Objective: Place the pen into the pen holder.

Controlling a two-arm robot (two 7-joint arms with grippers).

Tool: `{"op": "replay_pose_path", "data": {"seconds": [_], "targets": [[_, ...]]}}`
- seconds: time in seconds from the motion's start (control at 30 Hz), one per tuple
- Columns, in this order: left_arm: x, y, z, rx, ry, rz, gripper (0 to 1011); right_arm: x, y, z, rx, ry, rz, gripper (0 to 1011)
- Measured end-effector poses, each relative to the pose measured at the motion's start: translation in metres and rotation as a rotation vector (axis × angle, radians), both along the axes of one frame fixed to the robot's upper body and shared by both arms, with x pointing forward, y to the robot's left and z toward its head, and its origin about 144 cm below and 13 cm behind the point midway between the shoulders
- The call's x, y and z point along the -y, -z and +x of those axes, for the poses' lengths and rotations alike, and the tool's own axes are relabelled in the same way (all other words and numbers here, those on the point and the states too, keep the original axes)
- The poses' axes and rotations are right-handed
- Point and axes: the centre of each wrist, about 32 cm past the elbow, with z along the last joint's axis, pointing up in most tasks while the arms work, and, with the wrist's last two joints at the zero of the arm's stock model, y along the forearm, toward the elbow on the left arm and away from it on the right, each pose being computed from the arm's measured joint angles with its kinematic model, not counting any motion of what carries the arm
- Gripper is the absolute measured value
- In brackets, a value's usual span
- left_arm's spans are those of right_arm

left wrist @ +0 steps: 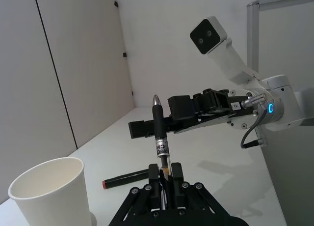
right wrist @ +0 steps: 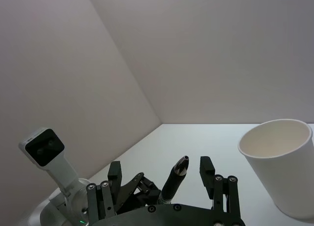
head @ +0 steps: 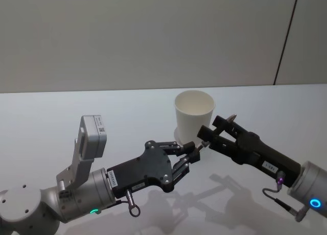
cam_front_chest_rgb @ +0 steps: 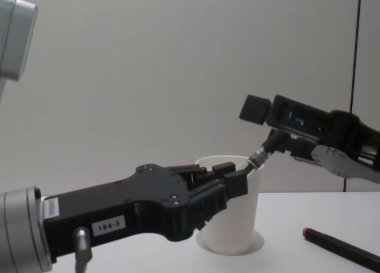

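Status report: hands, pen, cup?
Left hand shut on black pen. Right hand open around its tip. White paper cup upright, beside them. Red-tipped black marker lies apart.

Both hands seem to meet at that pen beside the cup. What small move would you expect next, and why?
Probably the right hand closes on the pen. The left hand clamps the pen by one end, and the right hand's fingers stand open on either side of its free part, close to the white cup. That looks like a handover about to happen.
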Motion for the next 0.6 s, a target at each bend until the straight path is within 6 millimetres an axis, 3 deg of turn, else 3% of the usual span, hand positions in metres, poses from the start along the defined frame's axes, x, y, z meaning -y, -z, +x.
{"op": "replay_pose_path", "data": {"seconds": [0.6], "targets": [[0.0,0.0,0.0,0.0,0.0,0.0,158,0.0013,0.0009,-0.0028,0.018,0.016,0.002,1002]]}}
